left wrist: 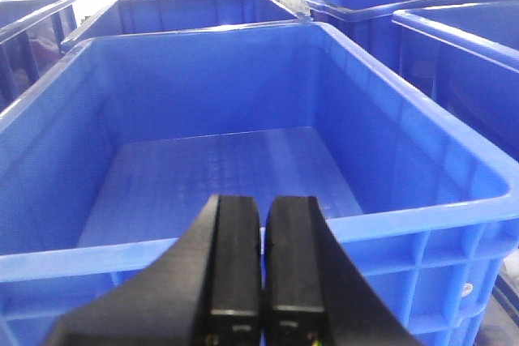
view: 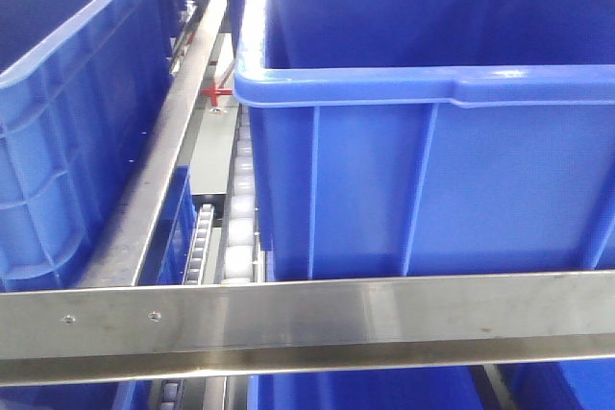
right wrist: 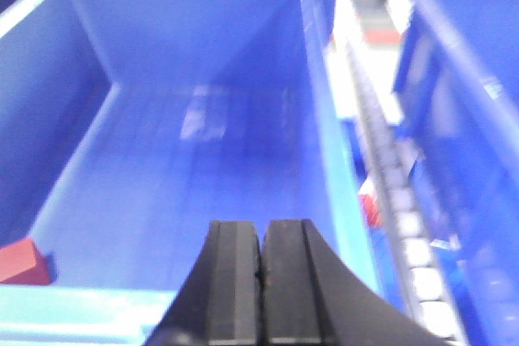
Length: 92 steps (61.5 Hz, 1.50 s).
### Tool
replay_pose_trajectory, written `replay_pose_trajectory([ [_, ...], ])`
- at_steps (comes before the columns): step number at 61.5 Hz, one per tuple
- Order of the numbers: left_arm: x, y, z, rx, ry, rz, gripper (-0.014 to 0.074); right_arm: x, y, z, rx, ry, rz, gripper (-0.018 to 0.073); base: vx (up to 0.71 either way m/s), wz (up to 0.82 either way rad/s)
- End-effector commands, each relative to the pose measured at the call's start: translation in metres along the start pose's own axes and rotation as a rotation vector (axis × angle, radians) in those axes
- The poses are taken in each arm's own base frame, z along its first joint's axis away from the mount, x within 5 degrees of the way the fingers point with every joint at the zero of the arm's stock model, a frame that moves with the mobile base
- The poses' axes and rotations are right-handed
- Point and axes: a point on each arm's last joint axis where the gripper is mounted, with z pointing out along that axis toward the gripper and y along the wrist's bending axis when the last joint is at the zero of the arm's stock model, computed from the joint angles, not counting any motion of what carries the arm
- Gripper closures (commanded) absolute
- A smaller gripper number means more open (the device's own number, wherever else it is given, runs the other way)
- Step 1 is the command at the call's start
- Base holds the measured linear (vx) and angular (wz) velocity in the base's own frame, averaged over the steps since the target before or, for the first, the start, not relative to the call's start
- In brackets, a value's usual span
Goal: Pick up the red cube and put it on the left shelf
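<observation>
Blue bins [view: 423,141] are filling the metal shelving [view: 288,319]. Both sets of jaws, left [left wrist: 261,265] and right [right wrist: 260,281], are sitting pressed together, empty. Red cube [right wrist: 23,262] is lying low-left of the right jaws, hugging the bin's near corner; descending blind is risking a rim strike.

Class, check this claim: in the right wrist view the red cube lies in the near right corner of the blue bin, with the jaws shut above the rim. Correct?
Not quite. The right wrist view shows the red cube in the near left corner of the blue bin, not the right. The jaws are shut, as stated.
</observation>
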Motion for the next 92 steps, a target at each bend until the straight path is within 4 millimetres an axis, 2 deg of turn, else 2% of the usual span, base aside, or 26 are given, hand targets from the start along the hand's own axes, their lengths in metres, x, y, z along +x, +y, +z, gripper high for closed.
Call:
replay_pose_trajectory([
  [1, 0.000, 0.001, 0.001, -0.014, -0.055, -0.010, 0.0491, -0.018, 0.002, -0.002, -0.013, -0.134, -0.019, 0.0503, 0.00, 0.00],
  [44, 0.000, 0.001, 0.001, -0.014, -0.055, -0.010, 0.0491, -0.016, 0.001, -0.002, -0.010, -0.117, -0.019, 0.0503, 0.00, 0.00],
  [48, 0.000, 0.001, 0.001, -0.014, -0.055, -0.010, 0.0491, -0.015, 0.001, -0.009, -0.013, -0.143, -0.007, 0.0503, 0.00, 0.00],
  [57, 0.000, 0.001, 0.001, -0.014, -0.055, -0.010, 0.0491, 0.007, 0.001, -0.026, -0.024, -0.212, 0.015, 0.0503, 0.00, 0.00],
  [65, 0.000, 0.001, 0.001, -0.014, -0.055, -0.010, 0.0491, 0.041, -0.001, -0.038, -0.021, -0.245, -0.012, 0.0503, 0.00, 0.00],
  [75, 0.000, 0.001, 0.001, -0.014, -0.055, -0.010, 0.0491, 0.079, -0.002, -0.037, -0.022, -0.246, -0.014, 0.0503, 0.00, 0.00],
  [78, 0.000, 0.001, 0.001, -0.014, -0.055, -0.010, 0.0491, 0.085, -0.003, -0.036, -0.019, -0.220, -0.008, 0.0503, 0.00, 0.00],
  [92, 0.000, 0.001, 0.001, -0.014, -0.055, -0.010, 0.0491, 0.084, -0.003, -0.036, -0.020, -0.224, -0.007, 0.0503, 0.00, 0.00],
])
